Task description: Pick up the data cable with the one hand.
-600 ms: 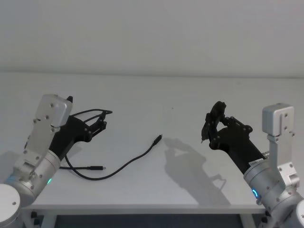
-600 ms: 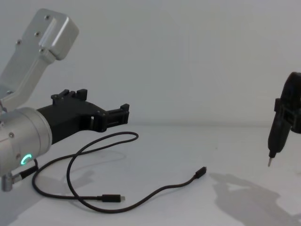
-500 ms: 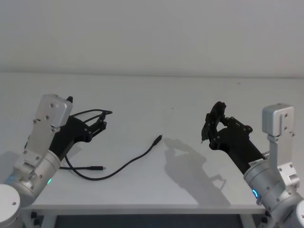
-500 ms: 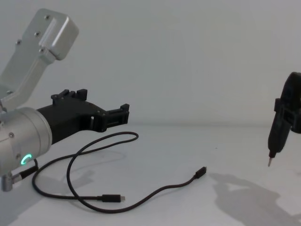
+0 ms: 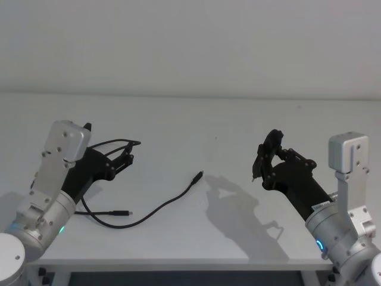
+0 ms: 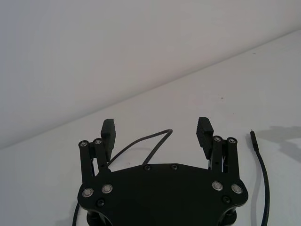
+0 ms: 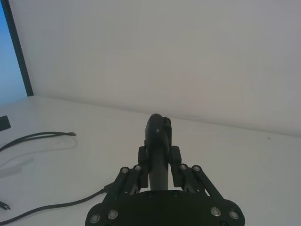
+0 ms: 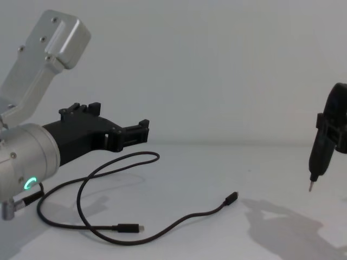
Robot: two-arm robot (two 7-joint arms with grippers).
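The data cable (image 5: 156, 207) lies slack on the white table (image 5: 238, 125). One plug (image 5: 197, 175) lies near the middle, the other (image 5: 123, 211) toward the front left, and a loop (image 5: 113, 143) reaches back. My left gripper (image 5: 128, 151), the one hand with the green ring light, hovers open just above that loop, with nothing between its jaws. In the left wrist view the open gripper (image 6: 156, 127) frames the loop (image 6: 151, 138). The chest view shows the gripper (image 8: 121, 117) above the cable (image 8: 162, 232). My right gripper (image 5: 268, 156) hangs at the right, shut on a black pointed tool (image 7: 158, 134).
The tool's metal tip (image 8: 310, 187) points down over bare table, well right of the nearer plug (image 8: 232, 197). The table's front edge (image 5: 178, 261) runs close below the cable. A plain wall stands behind.
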